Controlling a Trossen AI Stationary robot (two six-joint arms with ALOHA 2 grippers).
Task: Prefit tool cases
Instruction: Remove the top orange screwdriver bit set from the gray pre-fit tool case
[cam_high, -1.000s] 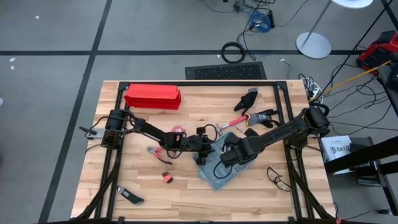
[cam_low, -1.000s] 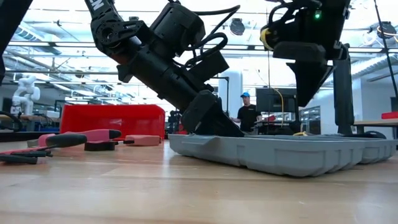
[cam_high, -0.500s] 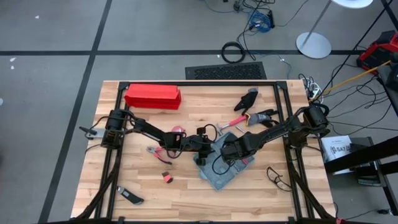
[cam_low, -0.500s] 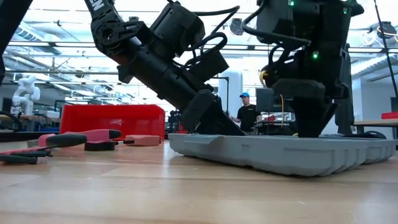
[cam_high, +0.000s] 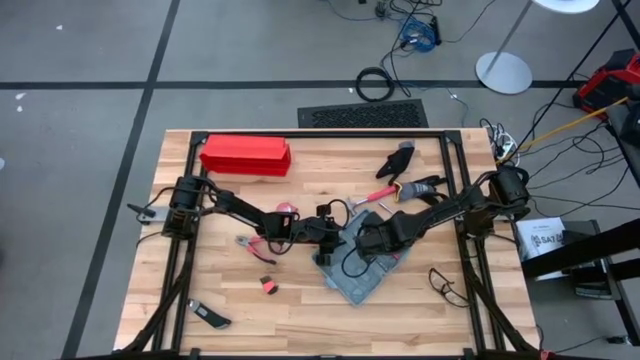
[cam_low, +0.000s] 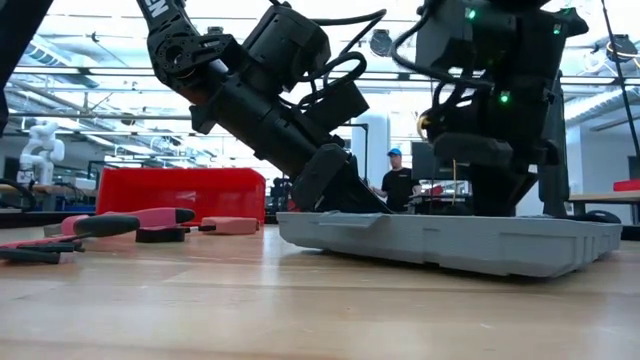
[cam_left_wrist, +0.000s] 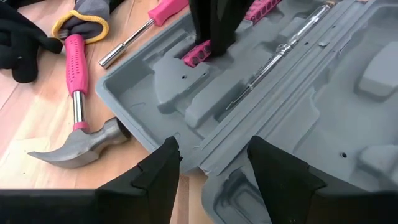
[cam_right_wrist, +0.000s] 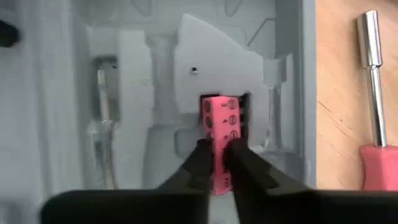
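Stage: early | tool case (cam_high: 352, 270) lies open mid-table, recesses mostly unfilled | right gripper (cam_right_wrist: 216, 163) is clamped on pink bit holder (cam_right_wrist: 221, 134), being seated | left gripper (cam_left_wrist: 211, 163) half open, empty, at the case's left edge | hammer (cam_left_wrist: 78, 118), screwdriver (cam_left_wrist: 149, 23) left outside.

tool case (cam_high: 356, 274): 1 | red box (cam_high: 245, 155): 1 | hammer (cam_left_wrist: 78, 118): 1 | arms: 2

Grey floor (cam_high: 90, 50) crossed by dark lines; a white lamp base (cam_high: 503, 72) at 1 o'clock; cables (cam_high: 415, 25) at 12.
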